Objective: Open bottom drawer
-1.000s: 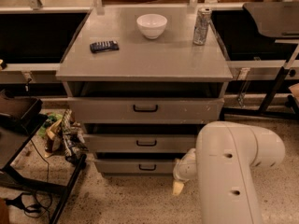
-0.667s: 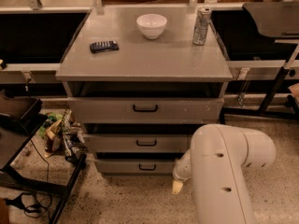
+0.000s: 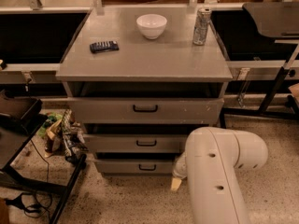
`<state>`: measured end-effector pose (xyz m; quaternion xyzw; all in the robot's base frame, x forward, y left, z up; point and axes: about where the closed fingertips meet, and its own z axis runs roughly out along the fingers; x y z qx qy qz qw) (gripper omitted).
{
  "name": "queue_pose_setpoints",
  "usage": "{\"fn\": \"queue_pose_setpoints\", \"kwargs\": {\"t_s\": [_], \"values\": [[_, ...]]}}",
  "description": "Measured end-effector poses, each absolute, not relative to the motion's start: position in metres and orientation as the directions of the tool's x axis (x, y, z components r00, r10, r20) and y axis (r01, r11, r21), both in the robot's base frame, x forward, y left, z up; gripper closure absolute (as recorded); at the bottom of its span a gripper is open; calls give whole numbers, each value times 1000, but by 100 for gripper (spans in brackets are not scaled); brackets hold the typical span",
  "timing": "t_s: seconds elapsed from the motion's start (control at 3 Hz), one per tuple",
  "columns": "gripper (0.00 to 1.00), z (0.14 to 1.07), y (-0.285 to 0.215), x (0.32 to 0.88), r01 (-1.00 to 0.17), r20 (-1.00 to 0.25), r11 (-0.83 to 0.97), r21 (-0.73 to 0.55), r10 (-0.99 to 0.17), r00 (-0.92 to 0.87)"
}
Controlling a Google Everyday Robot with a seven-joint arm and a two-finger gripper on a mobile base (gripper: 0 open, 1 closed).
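Note:
The bottom drawer (image 3: 135, 165) is the lowest and shallowest grey front of the cabinet, with a small black loop handle (image 3: 147, 167). It stands out a little, with a dark gap above it. My gripper (image 3: 176, 182) hangs low at the drawer's right end, just right of the handle and close to the floor. My white arm (image 3: 219, 171) hides most of it, and only its tan tip shows. I cannot tell whether it touches the drawer front.
Above are the mid-height drawer (image 3: 140, 143) and the tall top drawer (image 3: 145, 110), both slightly out. On the cabinet top are a white bowl (image 3: 151, 25), a can (image 3: 202, 26) and a dark remote (image 3: 103, 46). Clutter (image 3: 60, 134) and a black stand leg (image 3: 70, 185) lie at the left.
My white arm has shifted a little to the left, towards the cabinet. The gripper tip stays at about the same spot by the bottom drawer. The drawers have not moved.

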<state>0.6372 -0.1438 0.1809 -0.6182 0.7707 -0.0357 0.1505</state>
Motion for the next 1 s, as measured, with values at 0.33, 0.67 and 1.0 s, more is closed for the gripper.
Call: {"fn": "queue_pose_setpoints", "kwargs": {"t_s": [0.33, 0.67, 1.0], "values": [[0, 182, -146, 645, -938, -184, 236, -256, -964, -192], [19, 174, -140, 642, -943, -180, 228, -243, -966, -187], [42, 160, -134, 628, -952, -177, 227, -206, -965, -192]]}}
